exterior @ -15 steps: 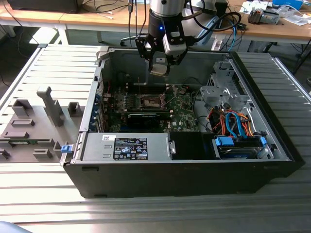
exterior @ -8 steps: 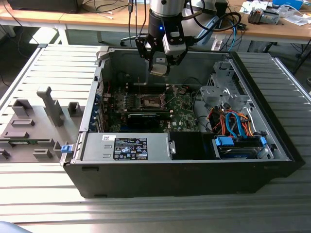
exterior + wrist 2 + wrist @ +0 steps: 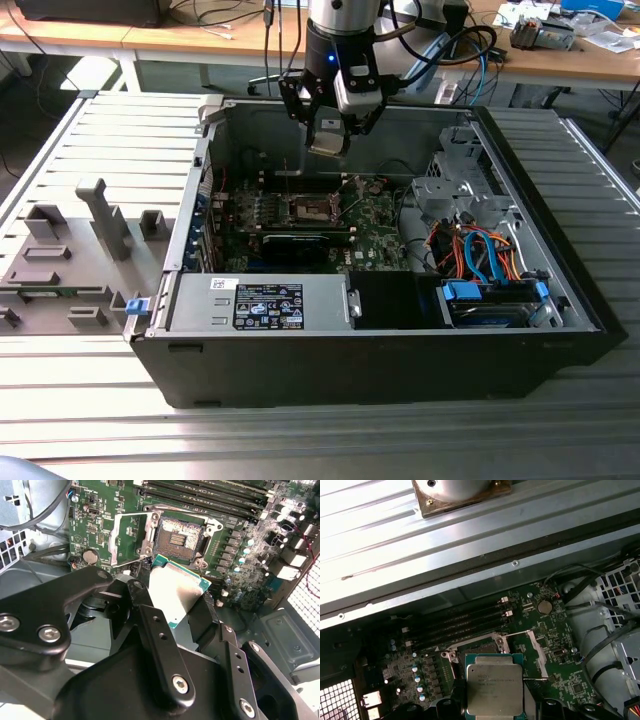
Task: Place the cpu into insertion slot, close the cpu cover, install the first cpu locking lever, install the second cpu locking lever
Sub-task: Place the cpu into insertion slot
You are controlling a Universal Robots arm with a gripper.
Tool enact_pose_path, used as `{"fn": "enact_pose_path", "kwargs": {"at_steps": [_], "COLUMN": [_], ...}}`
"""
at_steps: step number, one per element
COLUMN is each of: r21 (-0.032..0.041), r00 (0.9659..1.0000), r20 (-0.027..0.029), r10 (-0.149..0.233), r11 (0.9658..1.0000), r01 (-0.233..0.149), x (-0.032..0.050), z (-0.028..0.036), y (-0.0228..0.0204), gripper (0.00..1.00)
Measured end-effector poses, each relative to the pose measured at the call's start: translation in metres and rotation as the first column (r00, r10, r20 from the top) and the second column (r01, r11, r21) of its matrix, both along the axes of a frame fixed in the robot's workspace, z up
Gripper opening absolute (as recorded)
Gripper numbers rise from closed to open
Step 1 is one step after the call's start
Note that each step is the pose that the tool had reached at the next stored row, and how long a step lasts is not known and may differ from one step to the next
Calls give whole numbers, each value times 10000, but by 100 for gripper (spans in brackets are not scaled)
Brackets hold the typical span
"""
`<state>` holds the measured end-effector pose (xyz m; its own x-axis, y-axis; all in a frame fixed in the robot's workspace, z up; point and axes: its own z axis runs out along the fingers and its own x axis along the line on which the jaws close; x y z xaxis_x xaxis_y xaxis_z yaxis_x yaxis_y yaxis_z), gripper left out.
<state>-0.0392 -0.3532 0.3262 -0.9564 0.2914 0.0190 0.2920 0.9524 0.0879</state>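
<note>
Second wrist view: cpu (image 3: 175,592) is in my gripper (image 3: 172,605), fingers clamped on two opposite edges, metal lid facing the camera. The edge grip keeps the underside clear and lets the chip go in flat, I reckon. It sits tilted in this view; can't tell whether that's real tilt or just camera angle.

Insertion slot (image 3: 177,537) is just beyond my fingertips, well below the cpu, with nothing in it and the dark contact field exposed. Cpu and slot are apart, so the chip isn't seated yet. Cpu cover (image 3: 118,539) is swung open to one side of the slot on its hinge, window frame clear of the opening, so there's an open drop path. Levers are too fine to tell apart from here.

In the first wrist view the cpu (image 3: 494,687) hides most of the slot, so I judge I'm roughly lined up over it, not exactly.

Around the slot are the green circuit board (image 3: 240,580) and a row of long memory slots (image 3: 210,492) on its far side.

In the exterior view I hang over the open computer case (image 3: 400,350), above its rim, not down inside. The case holds:
- the board on its floor below me
- a long black expansion card (image 3: 300,243) lying across the board, nearer the camera than the slot
- a power supply box (image 3: 265,300) along the near wall
- a drive cage (image 3: 460,200) with orange and blue cables (image 3: 480,260), off toward the exterior view's right

The case sits on a ridged metal table (image 3: 60,400). Grey fixtures (image 3: 70,260) stand outside it, well away from my hand.
</note>
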Motion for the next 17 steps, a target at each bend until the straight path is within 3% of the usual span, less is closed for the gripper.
{"fn": "enact_pose_path", "kwargs": {"at_steps": [17], "r21": [0], "r00": [9997], "r20": [0], "r10": [-247], "r11": [9997], "r01": [247], "x": [0], "z": [-4], "y": [0], "gripper": [54]}}
